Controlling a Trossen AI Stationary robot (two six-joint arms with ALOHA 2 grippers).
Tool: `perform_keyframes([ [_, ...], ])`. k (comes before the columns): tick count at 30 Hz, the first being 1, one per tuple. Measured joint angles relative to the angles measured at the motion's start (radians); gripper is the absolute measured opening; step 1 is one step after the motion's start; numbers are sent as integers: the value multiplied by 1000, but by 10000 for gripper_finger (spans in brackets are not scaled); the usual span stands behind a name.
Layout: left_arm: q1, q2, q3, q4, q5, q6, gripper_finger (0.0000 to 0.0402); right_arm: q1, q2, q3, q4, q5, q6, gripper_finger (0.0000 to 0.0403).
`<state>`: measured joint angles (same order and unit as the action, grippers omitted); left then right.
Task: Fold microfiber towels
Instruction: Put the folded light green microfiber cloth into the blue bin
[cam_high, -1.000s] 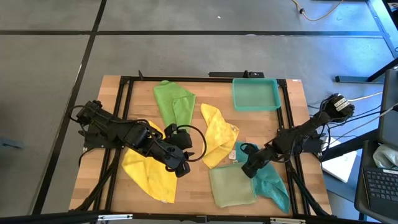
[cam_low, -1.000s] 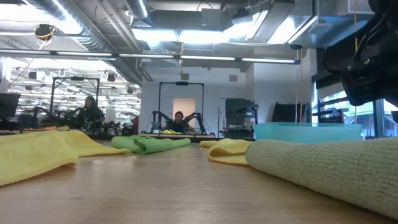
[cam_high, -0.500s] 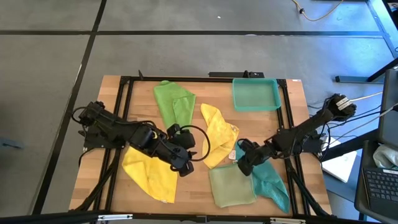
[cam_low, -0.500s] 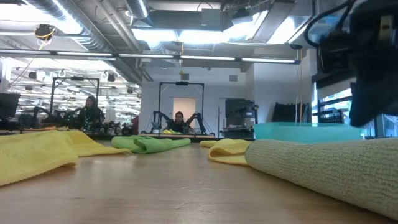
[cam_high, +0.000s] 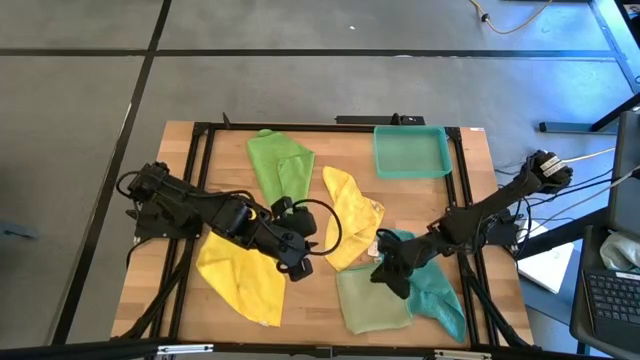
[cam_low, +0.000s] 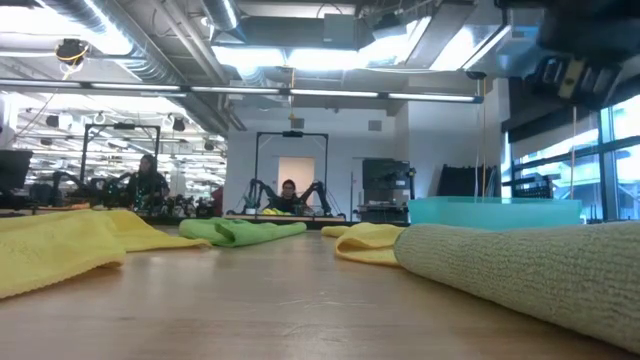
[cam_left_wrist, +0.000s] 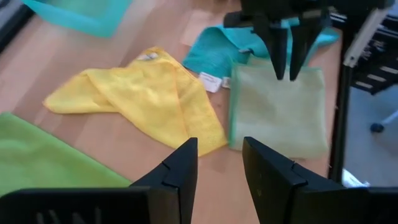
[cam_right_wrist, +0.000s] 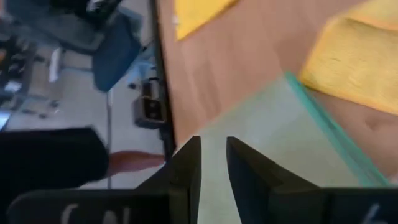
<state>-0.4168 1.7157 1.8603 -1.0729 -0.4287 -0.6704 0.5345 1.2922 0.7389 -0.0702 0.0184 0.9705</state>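
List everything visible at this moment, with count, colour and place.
Yellow microfiber towels: two; one front left, one at centre.
Bright green microfiber towel: one, back left of centre.
Pale olive-green microfiber towel: one, folded, front right.
Teal microfiber towel: one, beside the olive towel, to its right.
Teal plastic tray: one, back right.
Wooden table: one, light brown.
Left gripper: open, near table centre, empty.
Right gripper: slightly open, above the olive towel's edge.

The right gripper (cam_high: 381, 272) hangs over the top edge of the pale olive-green towel (cam_high: 373, 298), with the teal towel (cam_high: 438, 290) just behind it and a yellow towel (cam_high: 352, 215) just ahead. The left gripper (cam_high: 297, 268) faces it across bare table (cam_high: 420, 205), beside the other yellow towel (cam_high: 243, 282). The bright green towel (cam_high: 280, 165) reaches up to the left gripper, and the teal tray (cam_high: 411, 151) lies well beyond both.
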Motion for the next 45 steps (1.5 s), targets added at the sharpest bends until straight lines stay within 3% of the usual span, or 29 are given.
perform_keyframes([
  [3, -1, 0, 0, -1, 27, -3, 119, -37, 9, 13, -34, -145, -46, 82],
  [7, -13, 0, 0, -50, 20, -73, 119, -86, 45, 84, -219, -311, -152, 111],
  [11, -36, -1, -6, -95, 14, -267, 119, -116, 99, 211, -440, -314, -302, 156],
  [13, -43, -3, -49, -32, -5, -419, 119, -130, 123, 257, -516, -275, -328, 178],
  [17, -58, -2, -187, 194, -8, -649, 119, -155, 133, 296, -600, -225, -305, 209],
  [21, -61, 0, -408, 583, 71, -813, 119, -154, 93, 298, -617, -221, -274, 217],
  [25, -59, 0, -633, 967, 76, -985, 119, -135, 24, 298, -666, -216, -257, 213],
  [29, -53, 48, -762, 1135, 95, -1105, 121, -115, -55, 298, -719, -172, -238, 212],
  [35, -23, 212, -732, 1323, 199, -1135, 140, -80, -144, 287, -789, -124, -215, 212],
  [40, 13, 311, -623, 1246, 358, -1079, 155, -50, -211, 248, -862, -116, -185, 212],
  [45, 34, 363, -529, 1026, 445, -1065, 165, -20, -278, 205, -874, -105, -130, 212],
])
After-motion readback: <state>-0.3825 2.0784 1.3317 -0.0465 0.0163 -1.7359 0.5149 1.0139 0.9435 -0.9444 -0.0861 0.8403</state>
